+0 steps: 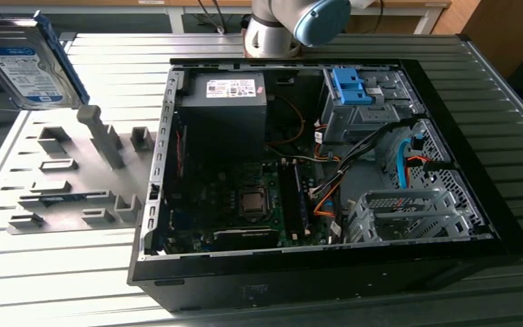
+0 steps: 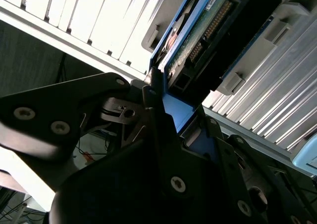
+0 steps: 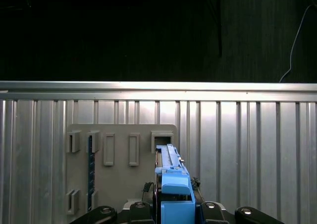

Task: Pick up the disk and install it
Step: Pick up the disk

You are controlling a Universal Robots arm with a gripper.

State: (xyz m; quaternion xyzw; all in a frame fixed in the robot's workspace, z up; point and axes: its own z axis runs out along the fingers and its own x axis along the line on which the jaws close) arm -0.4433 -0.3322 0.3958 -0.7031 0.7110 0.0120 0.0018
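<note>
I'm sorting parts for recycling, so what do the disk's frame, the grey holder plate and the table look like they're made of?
Frame round the disk: bright blue, smooth moulded shapes, likely plastic. Grey holder plate: matte, uniform grey with blocky slots, probably plastic, possibly painted metal. Table: silvery ribbed slats with a dull sheen, likely aluminium profiles.

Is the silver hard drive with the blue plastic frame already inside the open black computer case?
No, the silver hard drive is at the exterior view's far left, by the grey holder plate, outside the computer case.
</note>
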